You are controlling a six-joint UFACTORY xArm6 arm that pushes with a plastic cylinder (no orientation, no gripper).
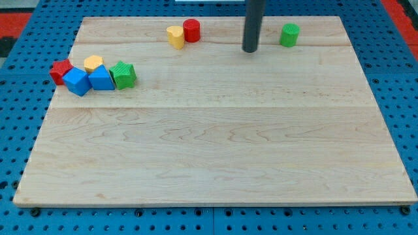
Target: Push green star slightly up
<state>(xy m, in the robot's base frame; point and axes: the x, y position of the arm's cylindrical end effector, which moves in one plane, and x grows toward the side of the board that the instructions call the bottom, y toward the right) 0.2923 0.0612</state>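
The green star (123, 74) lies at the view's left, at the right end of a tight cluster of blocks. My tip (249, 49) stands near the view's top, right of centre, far to the right of the green star. It sits between a red cylinder (191, 30) on its left and a green cylinder (289, 34) on its right, touching neither.
Left of the green star lie a blue triangular block (100, 78), a blue cube (77, 81), a yellow block (93, 63) and a red star (61, 70). A yellow heart (175, 36) touches the red cylinder. The wooden board (215, 150) ends in a blue pegboard surround.
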